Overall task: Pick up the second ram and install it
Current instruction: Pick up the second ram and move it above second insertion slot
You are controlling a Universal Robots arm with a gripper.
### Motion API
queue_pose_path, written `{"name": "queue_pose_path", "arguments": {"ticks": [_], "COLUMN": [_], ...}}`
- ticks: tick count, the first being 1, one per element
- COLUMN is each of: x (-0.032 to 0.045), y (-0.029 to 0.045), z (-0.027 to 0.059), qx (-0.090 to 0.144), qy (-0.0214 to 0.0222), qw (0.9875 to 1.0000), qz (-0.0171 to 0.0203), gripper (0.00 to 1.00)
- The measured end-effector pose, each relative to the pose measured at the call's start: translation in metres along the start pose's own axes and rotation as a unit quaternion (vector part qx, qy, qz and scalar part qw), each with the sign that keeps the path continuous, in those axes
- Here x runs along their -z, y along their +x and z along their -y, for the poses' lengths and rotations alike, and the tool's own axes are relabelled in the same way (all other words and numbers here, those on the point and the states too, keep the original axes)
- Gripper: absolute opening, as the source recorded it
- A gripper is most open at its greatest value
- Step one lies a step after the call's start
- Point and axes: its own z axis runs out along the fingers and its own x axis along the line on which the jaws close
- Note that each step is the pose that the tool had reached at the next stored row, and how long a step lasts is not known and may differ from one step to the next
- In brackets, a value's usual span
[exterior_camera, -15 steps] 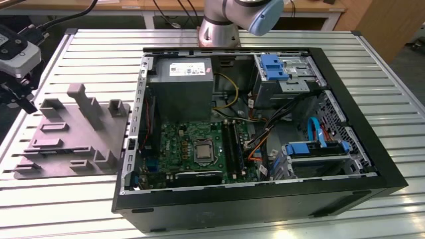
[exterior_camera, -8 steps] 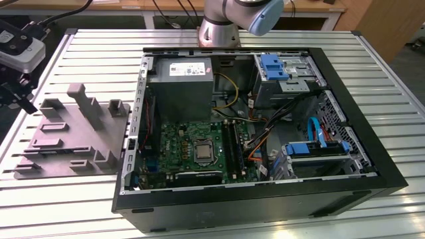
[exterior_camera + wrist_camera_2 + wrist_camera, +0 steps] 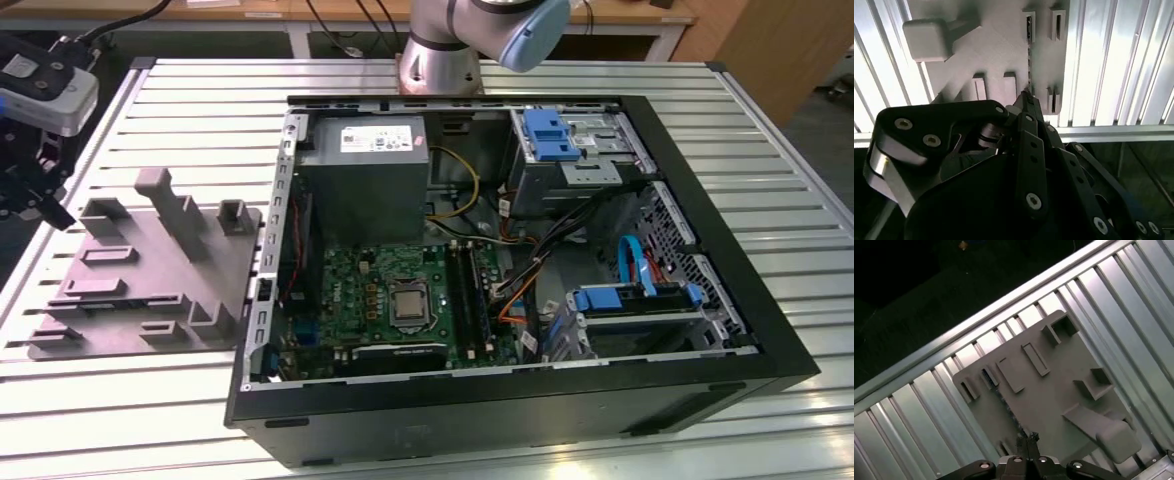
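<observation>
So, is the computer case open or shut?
Open: the computer case lies on its side, panel off, circuit board exposed.

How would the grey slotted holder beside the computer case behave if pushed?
Probably stiff: the grey holder looks like one solid moulding. Its broad flat base makes tipping unlikely. It may slide: nothing visibly fastens it to the ribbed table.
</observation>
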Motion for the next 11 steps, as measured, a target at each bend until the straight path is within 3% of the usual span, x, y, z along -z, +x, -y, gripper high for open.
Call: {"name": "queue_pose_path", "arguments": {"ticks": [6, 11], "x": [-0.0009, -0.0016], "y": [0.0000, 0.0000], "z": [0.0000, 0.0001], "qx": [0.054, 0.100], "qy": [-0.0013, -0.0024], "qw": [0.9985, 0.9950], "qz": [-0.0023, -0.0042], "gripper": [0.10, 0.10]}}
